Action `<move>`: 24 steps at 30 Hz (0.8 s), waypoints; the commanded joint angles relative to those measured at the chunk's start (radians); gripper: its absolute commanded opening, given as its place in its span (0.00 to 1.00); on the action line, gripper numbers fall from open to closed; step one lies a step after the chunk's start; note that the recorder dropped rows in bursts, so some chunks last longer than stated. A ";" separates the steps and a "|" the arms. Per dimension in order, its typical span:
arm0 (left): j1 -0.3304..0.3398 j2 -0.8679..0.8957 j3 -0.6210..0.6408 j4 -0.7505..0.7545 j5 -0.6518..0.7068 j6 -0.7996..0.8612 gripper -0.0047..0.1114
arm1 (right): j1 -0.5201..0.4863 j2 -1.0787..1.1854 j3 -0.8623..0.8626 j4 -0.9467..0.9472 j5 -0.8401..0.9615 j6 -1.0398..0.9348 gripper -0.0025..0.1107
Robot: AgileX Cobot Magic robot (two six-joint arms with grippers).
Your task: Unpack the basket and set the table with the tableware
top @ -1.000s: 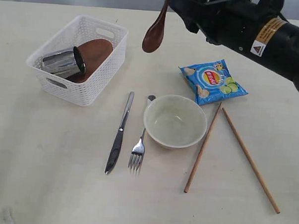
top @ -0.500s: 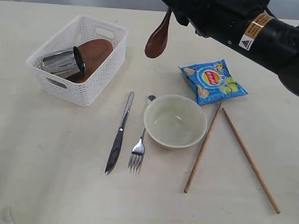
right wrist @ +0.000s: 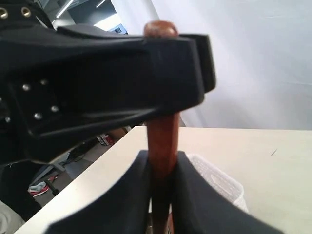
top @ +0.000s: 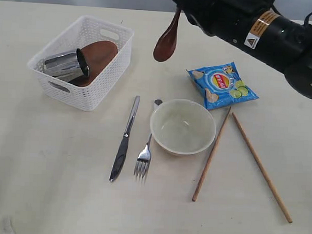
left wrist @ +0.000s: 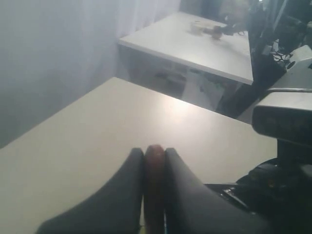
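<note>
Cream-beige surface (top: 49,185) partly laid: cream bowl (top: 182,127) in the middle, steel knife (top: 124,140) and fork (top: 145,150) just beside it on the basket side, two wooden chopsticks (top: 211,155) on the other side, blue chip bag (top: 222,84) beyond the bowl. White basket (top: 108,76) off to one side, holding a tipped steel cup (top: 67,65) and a small brown plate (top: 101,51).

Wooden spoon (top: 166,41) hanging high over the surface between basket and chip bag, scoop end down, touching nothing below. Gripped on the handle twice over: left hand (left wrist: 155,152) pinched narrow on the very end, right hand (right wrist: 161,156) closed on the handle just beside it. Looks like a mid-air handover, or a double hold ahead of placing.

To do well: settle on one carrier first. Loosen one hand fully and draw it clear before any travel, else risk of twisting the spoon out of the other grip. Then bring the spoon down toward a bare patch near the bowl, probably the space in front of the bowl. Tilt from hanging to nearly flat on the way down, touch the scoop end first, lay the handle after, open only once supported. Steer wide of the bowl rim, the chip bag and the chopsticks, likely to roll at a nudge.
</note>
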 commanded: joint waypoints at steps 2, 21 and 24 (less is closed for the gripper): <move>-0.001 -0.001 0.001 -0.006 0.007 -0.020 0.18 | -0.004 0.001 -0.006 0.002 0.001 -0.007 0.02; 0.002 -0.063 0.001 0.147 -0.140 -0.088 0.77 | -0.006 -0.091 -0.043 0.187 0.476 -0.497 0.02; 0.002 -0.073 0.001 0.151 -0.136 -0.090 0.77 | -0.006 -0.116 -0.094 0.177 0.646 -0.535 0.02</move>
